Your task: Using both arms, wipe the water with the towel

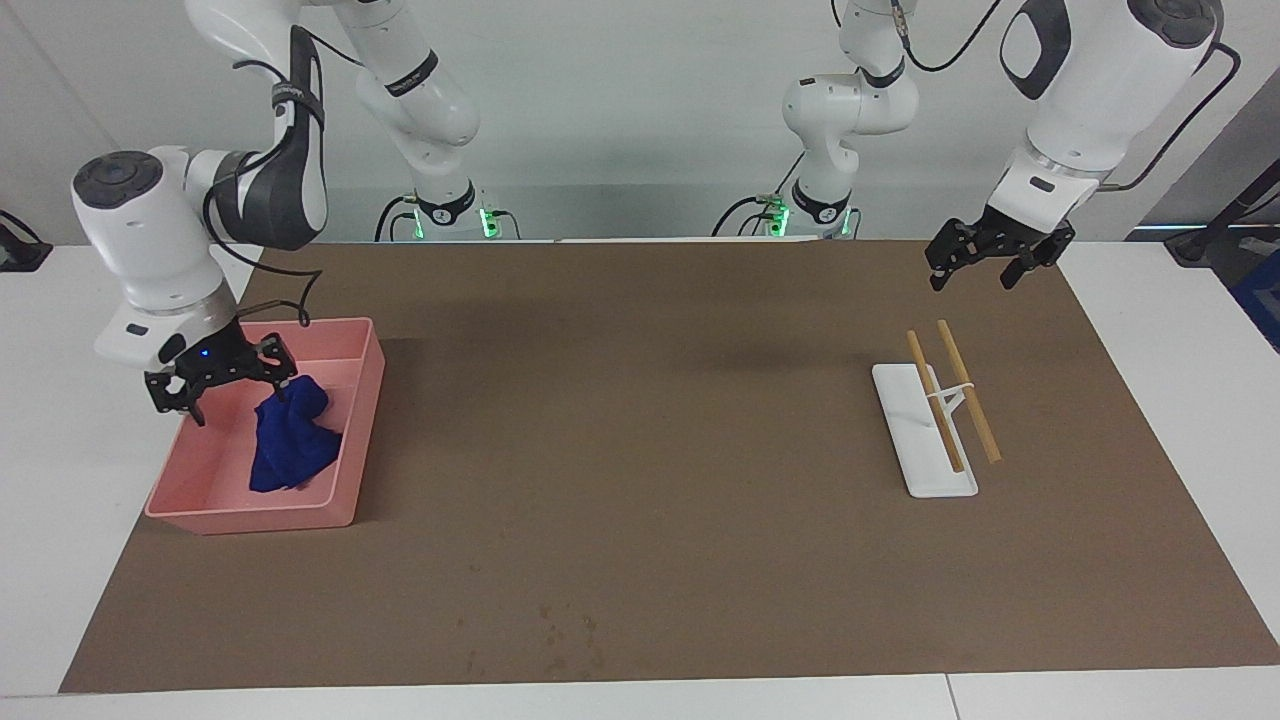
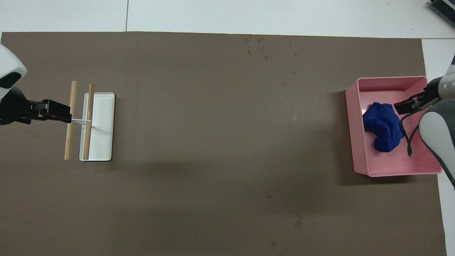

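I see the towel (image 1: pixel 292 443) crumpled in the pink tray (image 1: pixel 362 420); my right gripper (image 1: pixel 222 388) hangs released over that tray (left gripper (image 1: pixel 985 266) released, well apart, waiting)

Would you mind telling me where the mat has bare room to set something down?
The widest bare stretch of brown mat runs between the pink tray and the white stand carrying two wooden sticks. It is crowded inside the tray, where the towel lies under the open right gripper.
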